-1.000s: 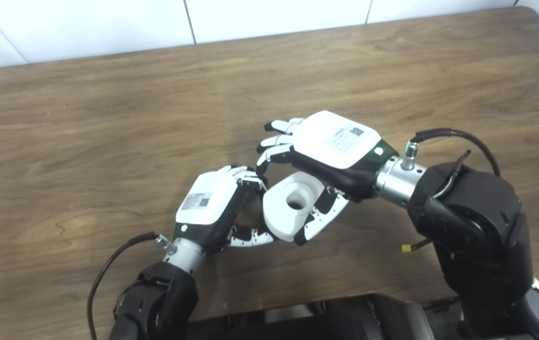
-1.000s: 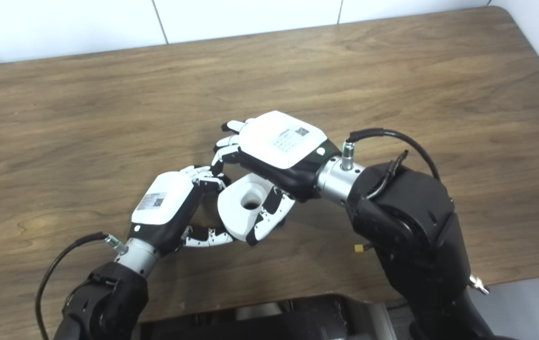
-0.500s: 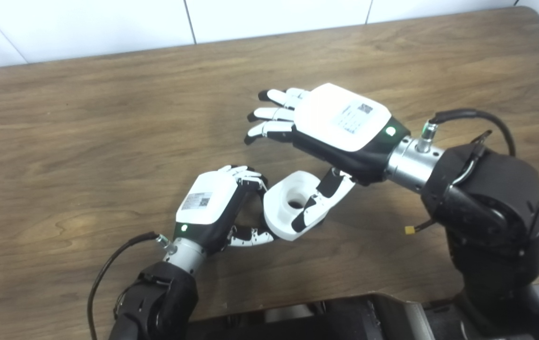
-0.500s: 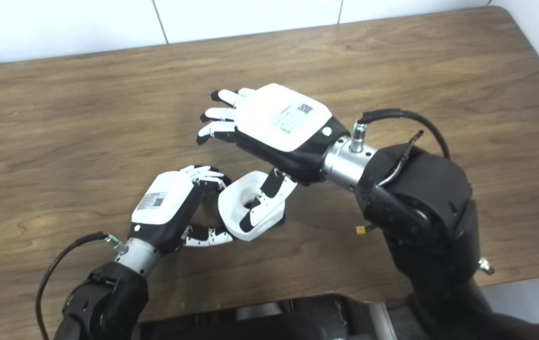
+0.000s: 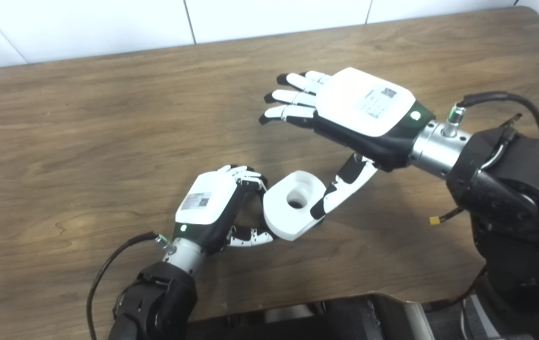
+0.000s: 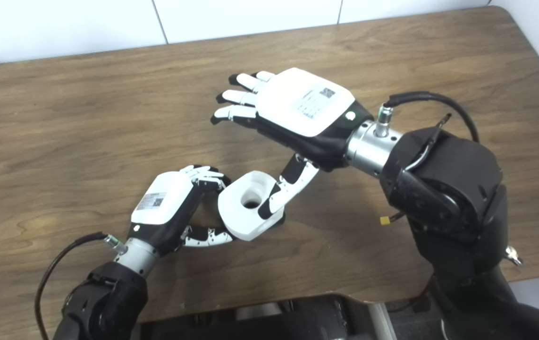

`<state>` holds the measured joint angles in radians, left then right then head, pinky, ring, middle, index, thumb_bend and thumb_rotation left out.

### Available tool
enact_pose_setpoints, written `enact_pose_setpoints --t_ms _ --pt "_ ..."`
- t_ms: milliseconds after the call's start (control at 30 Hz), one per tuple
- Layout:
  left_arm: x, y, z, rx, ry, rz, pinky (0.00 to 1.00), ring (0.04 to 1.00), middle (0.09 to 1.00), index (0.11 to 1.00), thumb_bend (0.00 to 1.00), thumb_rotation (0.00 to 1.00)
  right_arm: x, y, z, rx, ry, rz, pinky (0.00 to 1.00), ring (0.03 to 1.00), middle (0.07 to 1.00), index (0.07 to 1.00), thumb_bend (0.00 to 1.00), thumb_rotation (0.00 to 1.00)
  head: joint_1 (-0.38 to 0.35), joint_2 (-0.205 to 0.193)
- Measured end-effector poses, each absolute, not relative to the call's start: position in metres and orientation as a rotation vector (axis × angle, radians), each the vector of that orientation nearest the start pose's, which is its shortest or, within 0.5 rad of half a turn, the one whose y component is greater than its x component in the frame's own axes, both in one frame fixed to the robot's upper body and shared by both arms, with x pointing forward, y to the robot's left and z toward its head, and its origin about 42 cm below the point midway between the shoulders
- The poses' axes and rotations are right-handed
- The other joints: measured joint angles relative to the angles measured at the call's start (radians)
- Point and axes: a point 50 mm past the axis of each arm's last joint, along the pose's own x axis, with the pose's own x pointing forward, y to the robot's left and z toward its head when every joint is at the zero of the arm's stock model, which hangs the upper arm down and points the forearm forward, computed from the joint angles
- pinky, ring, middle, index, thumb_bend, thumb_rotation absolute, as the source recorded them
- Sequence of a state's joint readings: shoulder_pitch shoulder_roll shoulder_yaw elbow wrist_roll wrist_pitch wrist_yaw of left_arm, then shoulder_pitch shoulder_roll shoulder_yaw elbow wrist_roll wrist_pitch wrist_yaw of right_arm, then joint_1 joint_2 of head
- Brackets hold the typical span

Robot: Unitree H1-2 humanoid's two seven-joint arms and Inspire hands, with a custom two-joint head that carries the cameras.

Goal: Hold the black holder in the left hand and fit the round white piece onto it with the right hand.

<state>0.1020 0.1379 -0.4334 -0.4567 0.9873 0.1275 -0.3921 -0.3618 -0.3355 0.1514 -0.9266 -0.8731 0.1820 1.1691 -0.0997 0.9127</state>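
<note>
the left hand (image 5: 208, 208) sits low over the counter (image 5: 85, 141), fingers curled in at the near-left side of the round white piece (image 5: 293, 205); the black holder is hidden beneath hand and piece, so a grip on it can only be inferred, and what the fingers actually close on cannot be told. the round white piece lies just right of the left hand, its central bore facing up and slightly toward the camera. the right hand (image 5: 349, 113) hovers above and beyond the piece, fingers spread and extended flat, holding nothing; only its thumb reaches down, the tip lying at or against the piece's right rim. the piece therefore lies below and toward the near-left of the right palm. judged from this, seating appears done or nearly done; any further press would run down along the bore axis.
</note>
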Motion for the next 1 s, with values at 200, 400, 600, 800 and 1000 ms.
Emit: enact_pose_setpoints --t_ms 200,400,600,800,1000 --pt "0.216 0.135 0.162 1.061 -0.191 -0.525 0.91 0.844 0.772 0.495 0.52 0.07 0.237 -0.198 0.34 -1.478 -0.449 0.623 0.98 1.0 0.934 0.865 1.0 0.5 0.006 -0.006" --pt "0.219 0.137 0.164 1.073 -0.195 -0.528 0.89 0.831 0.793 0.672 0.72 0.18 0.237 -0.2 0.338 -1.478 -0.436 0.623 0.99 1.0 0.935 0.87 1.0 0.51 0.008 -0.011" --pt "0.222 0.142 0.165 1.082 -0.198 -0.539 0.87 0.836 0.824 0.838 0.86 0.24 0.236 -0.203 0.336 -1.475 -0.42 0.621 0.98 1.0 0.937 0.866 1.0 0.54 0.008 -0.014" --pt "0.224 0.146 0.165 1.066 -0.2 -0.539 0.87 0.841 0.846 0.887 0.94 0.26 0.234 -0.208 0.332 -1.485 -0.393 0.619 0.97 1.0 0.932 0.858 1.0 0.56 0.017 -0.017" --pt "0.226 0.153 0.165 1.077 -0.2 -0.528 0.87 0.845 0.861 0.918 0.96 0.31 0.233 -0.21 0.329 -1.49 -0.368 0.615 0.97 1.0 0.932 0.858 1.0 0.56 0.032 -0.023"
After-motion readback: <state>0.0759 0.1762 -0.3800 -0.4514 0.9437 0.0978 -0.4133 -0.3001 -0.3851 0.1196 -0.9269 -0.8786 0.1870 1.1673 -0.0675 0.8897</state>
